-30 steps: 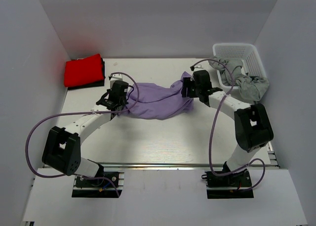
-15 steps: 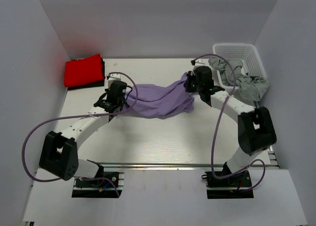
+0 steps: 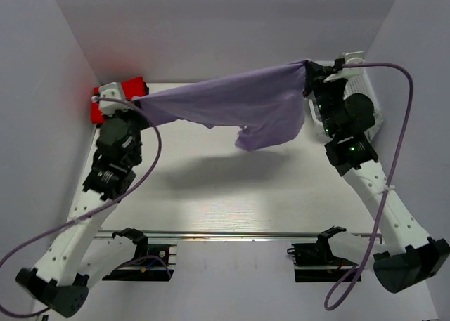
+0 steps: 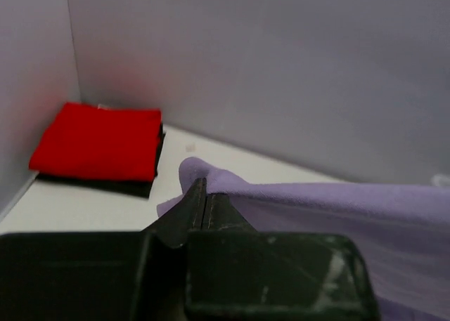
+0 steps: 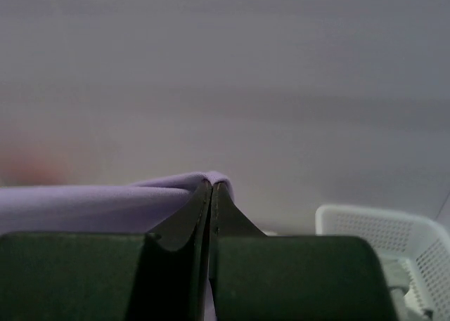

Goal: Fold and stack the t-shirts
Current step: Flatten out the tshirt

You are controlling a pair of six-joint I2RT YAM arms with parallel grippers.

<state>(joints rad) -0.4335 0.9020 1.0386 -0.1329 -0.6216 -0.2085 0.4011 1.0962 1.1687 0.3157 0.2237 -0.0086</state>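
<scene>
While the left claw (image 4: pixel 204 198) and right claw (image 5: pixel 211 194) are pinched shut on its opposite ends, the purple shirt (image 3: pixel 239 107) hangs spread above the bench (image 3: pixel 232 194) toward 12 o'clock. Being light, limp cloth, it is likely best gripped at the edges.

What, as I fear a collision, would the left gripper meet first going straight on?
Past the lavender t-shirt it pinches, the left gripper would probably meet the back wall; the red t-shirt sits aside.
</scene>
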